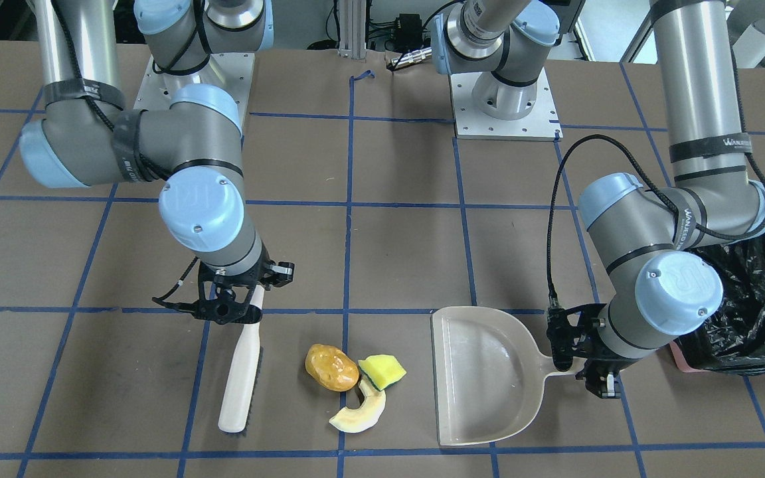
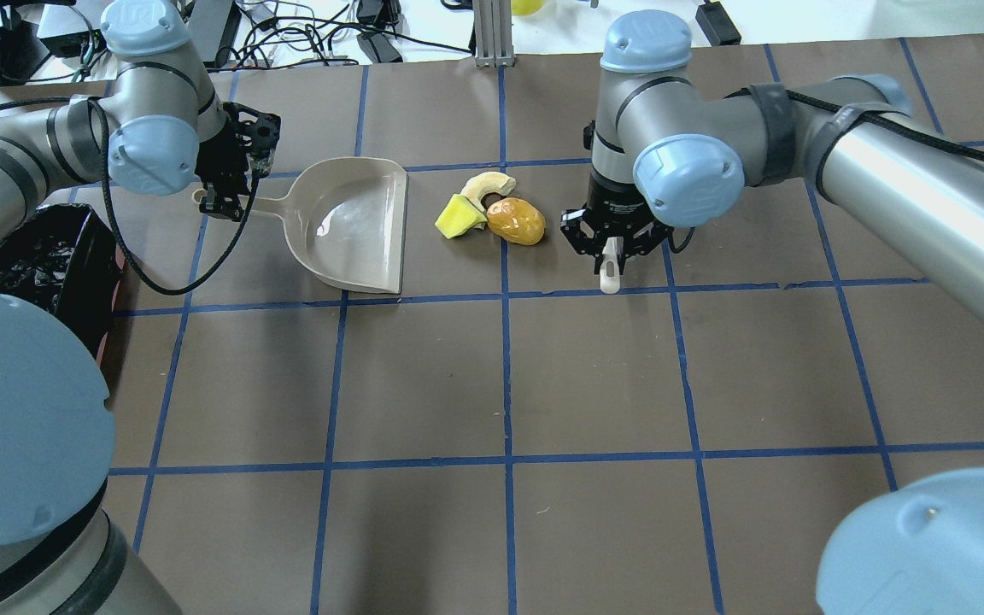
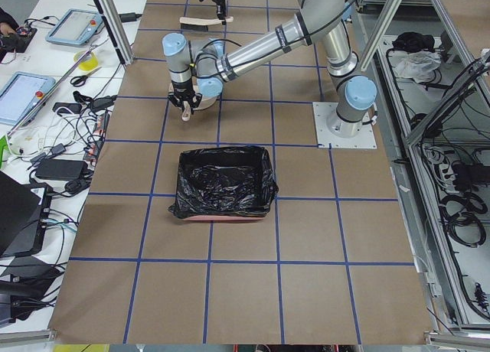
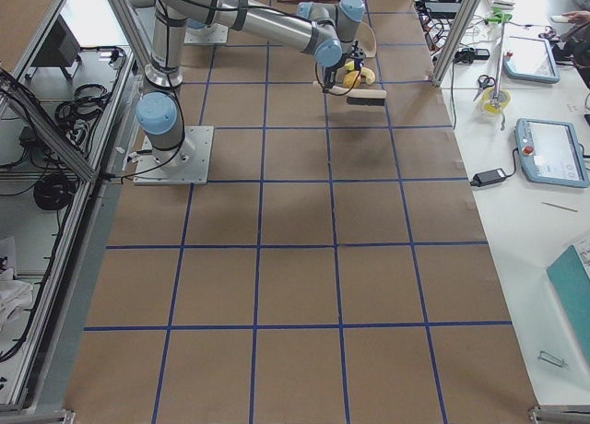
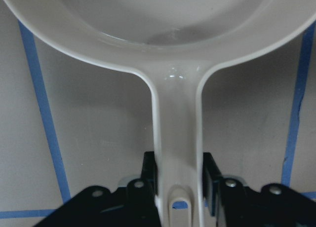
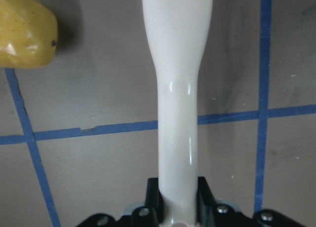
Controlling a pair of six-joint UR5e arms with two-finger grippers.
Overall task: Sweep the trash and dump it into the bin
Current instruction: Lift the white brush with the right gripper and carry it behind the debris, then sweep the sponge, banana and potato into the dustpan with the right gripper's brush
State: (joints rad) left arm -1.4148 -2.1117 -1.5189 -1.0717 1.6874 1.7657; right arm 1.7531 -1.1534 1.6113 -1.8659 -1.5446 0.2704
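Note:
Three pieces of trash lie together on the table: a golden-brown potato-like lump point(image 1: 331, 366), a yellow sponge chunk point(image 1: 383, 372) with a green edge, and a pale melon-like slice point(image 1: 359, 415). My right gripper point(image 1: 244, 300) is shut on the handle of a white brush point(image 1: 242, 372) that lies just beside the lump. My left gripper point(image 1: 583, 369) is shut on the handle of the beige dustpan point(image 1: 482, 378), whose open mouth faces the trash. The pan is empty. The bin point(image 1: 754, 312), pink with a black bag, stands behind my left arm.
The table is brown with blue tape grid lines. The bin point(image 3: 223, 182) sits open-topped near my left arm's base side. Both arm base plates point(image 1: 505, 109) stand at the robot's edge. Cables and tablets lie beyond the table's edges.

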